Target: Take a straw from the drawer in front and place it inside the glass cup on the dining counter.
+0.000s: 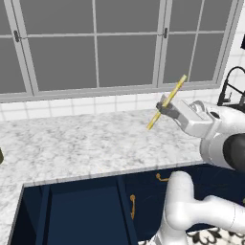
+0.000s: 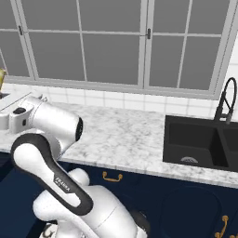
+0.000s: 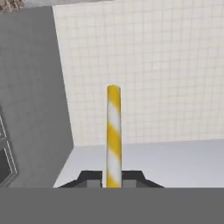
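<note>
Your tool point(image 1: 167, 108), right of centre, pinches the straw point(image 1: 167, 102); picking is done, and carrying it to the glass cup remains.

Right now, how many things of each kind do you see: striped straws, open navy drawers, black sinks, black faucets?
Yellow-and-white striped straw, held in the gripper: 1
Open dark navy drawer: 1
Black sink basin: 1
Black curved faucet: 1
Total: 4
</note>
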You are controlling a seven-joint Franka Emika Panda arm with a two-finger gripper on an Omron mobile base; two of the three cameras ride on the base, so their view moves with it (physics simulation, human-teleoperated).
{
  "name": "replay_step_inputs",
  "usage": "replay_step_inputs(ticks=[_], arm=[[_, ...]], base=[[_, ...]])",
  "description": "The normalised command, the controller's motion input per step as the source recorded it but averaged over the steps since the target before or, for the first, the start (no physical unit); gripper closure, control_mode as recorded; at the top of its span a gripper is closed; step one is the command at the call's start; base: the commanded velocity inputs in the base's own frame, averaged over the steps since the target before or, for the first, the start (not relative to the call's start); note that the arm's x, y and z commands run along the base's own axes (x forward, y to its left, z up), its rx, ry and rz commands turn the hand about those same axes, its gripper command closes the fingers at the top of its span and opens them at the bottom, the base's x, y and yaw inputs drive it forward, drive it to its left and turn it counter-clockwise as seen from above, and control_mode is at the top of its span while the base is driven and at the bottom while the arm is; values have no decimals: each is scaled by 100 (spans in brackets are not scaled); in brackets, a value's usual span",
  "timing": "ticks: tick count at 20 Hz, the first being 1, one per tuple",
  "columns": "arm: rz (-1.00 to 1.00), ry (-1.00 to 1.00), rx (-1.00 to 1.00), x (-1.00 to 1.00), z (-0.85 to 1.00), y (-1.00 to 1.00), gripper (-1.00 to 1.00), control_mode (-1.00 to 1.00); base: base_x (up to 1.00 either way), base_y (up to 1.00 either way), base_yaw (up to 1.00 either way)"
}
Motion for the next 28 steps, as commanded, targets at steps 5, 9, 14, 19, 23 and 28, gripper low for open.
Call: replay_step_inputs(ticks=[5,9,14,19,23,28], arm=[[18,-24,-87,0,-32,-23,100,-100],[7,-32,-95,0,-68,-6,100,-100],[1,-54,-58,0,-38,-8,100,-100],[0,-24,5,23,-18,-45,100,-100],[-3,-9,-2,44,-75,-16,100,-100],[0,-9,0,8,-23,0,100,-100]], base=[[0,0,0],[0,0,0],[0,0,0],[0,0,0],[0,0,0],[0,0,0]])
